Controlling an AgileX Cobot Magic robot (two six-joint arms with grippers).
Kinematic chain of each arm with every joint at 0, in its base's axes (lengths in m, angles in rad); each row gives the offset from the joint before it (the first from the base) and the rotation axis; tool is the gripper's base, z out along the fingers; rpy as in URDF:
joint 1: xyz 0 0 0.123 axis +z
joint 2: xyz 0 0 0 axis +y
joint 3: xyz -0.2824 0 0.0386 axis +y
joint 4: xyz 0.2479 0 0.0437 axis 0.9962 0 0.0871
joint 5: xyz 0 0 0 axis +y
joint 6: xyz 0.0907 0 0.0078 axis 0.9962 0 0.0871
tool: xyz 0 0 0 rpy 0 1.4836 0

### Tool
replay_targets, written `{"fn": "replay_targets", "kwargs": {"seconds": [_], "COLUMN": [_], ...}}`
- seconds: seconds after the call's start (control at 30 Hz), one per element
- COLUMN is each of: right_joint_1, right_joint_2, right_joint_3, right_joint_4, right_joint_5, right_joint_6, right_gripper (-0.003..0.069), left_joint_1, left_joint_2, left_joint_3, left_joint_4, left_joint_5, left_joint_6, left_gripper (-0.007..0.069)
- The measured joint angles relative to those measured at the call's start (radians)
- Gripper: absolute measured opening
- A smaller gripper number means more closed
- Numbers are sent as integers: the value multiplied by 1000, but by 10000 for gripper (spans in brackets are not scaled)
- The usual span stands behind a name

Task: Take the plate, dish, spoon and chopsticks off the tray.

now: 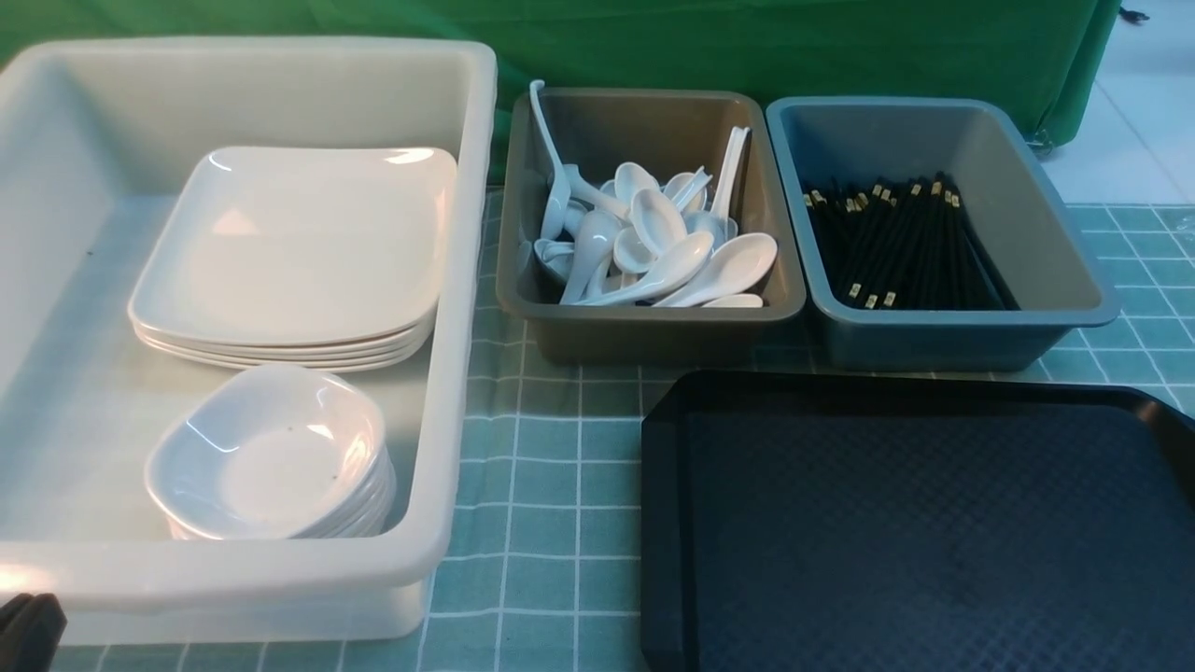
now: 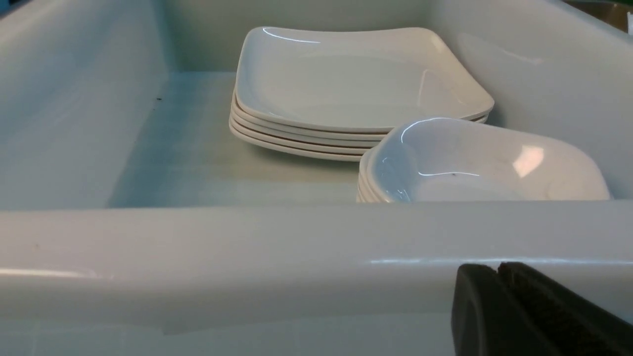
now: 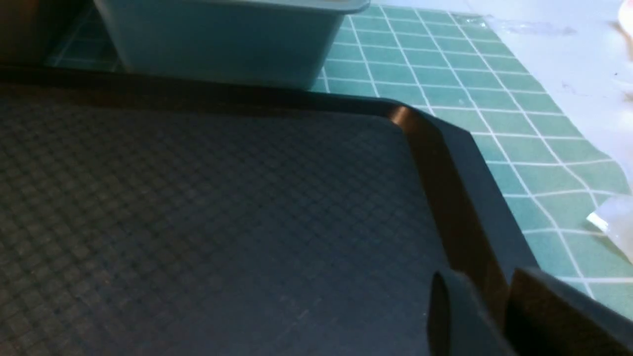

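Note:
The black tray (image 1: 915, 532) (image 3: 198, 222) lies at the front right with nothing on it. White square plates (image 1: 299, 238) (image 2: 356, 74) are stacked in the white bin, with a stack of small dishes (image 1: 271, 448) (image 2: 474, 163) in front of them. Several white spoons (image 1: 672, 261) fill the grey bin and black chopsticks (image 1: 896, 243) lie in the blue-grey bin. My left gripper (image 1: 28, 630) (image 2: 497, 267) is shut and empty, just outside the white bin's near wall. Over the tray's right rim, my right gripper (image 3: 482, 282) stands open, holding nothing.
The large white bin (image 1: 467, 280) (image 2: 247, 247) takes the left side. The grey bin (image 1: 644, 327) and the blue-grey bin (image 1: 943, 331) (image 3: 222, 44) stand side by side behind the tray. A green checked cloth (image 1: 551, 467) covers the table.

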Motion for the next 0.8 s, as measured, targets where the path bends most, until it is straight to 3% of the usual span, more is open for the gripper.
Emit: {"fn": "replay_targets", "kwargs": {"seconds": [0.8], "right_joint_1": [0], "right_joint_2": [-1], "right_joint_3": [0], "right_joint_4": [0], "right_joint_5": [-1], "right_joint_6": [-2], "right_gripper": [238], "left_joint_1": [0], "left_joint_2": [0], "left_joint_3": [0], "left_joint_4": [0], "left_joint_5": [0], "left_joint_6": [0], "left_gripper": [17]}}
